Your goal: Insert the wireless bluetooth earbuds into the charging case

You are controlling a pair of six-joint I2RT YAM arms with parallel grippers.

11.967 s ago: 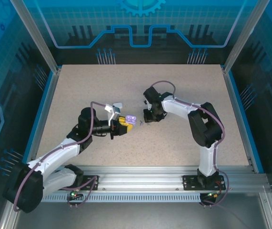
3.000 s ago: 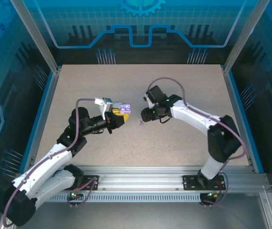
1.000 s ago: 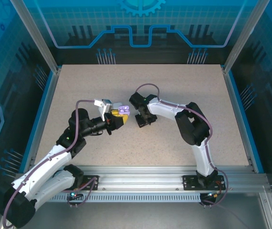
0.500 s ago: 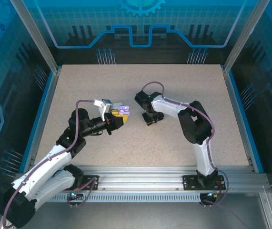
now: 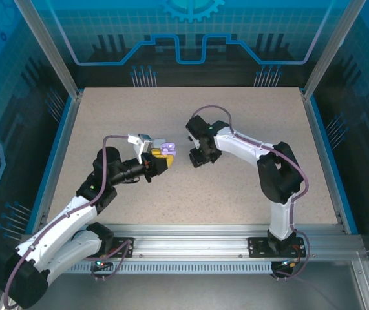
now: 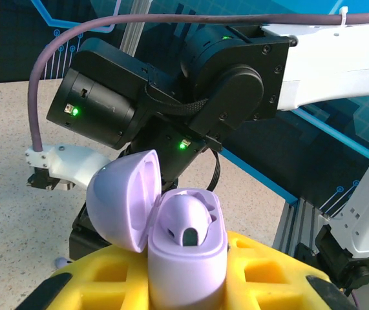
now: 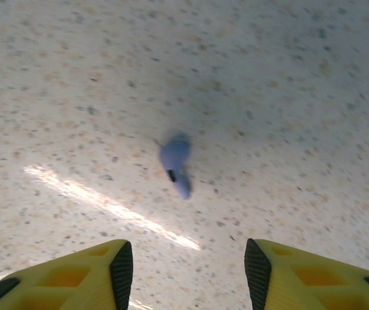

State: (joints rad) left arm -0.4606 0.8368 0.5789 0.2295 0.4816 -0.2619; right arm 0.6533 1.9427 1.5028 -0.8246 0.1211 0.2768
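Note:
My left gripper [image 5: 165, 157] is shut on the pale-lavender charging case [image 6: 187, 265], holding it upright between yellow fingers [image 6: 100, 284]. The case's lid [image 6: 121, 200] stands open to the left. One lavender earbud [image 6: 187, 223] sits in a well of the case. The case [image 5: 167, 148] also shows in the top view, just left of my right gripper [image 5: 197, 158]. In the right wrist view another lavender earbud [image 7: 175, 165] lies on the speckled tabletop. My right gripper [image 7: 184, 271] hovers open above it, nothing between its fingers.
The speckled table [image 5: 190, 213] is walled by blue rails and an aluminium frame [image 5: 190, 232] along the near edge. The right arm's black wrist [image 6: 171, 84] hangs close behind the held case. Bare tabletop lies all around the two grippers, except for a pale grey object just behind the left one.
The right arm has shifted its wrist slightly left, toward the case. The left arm and the case have moved up.

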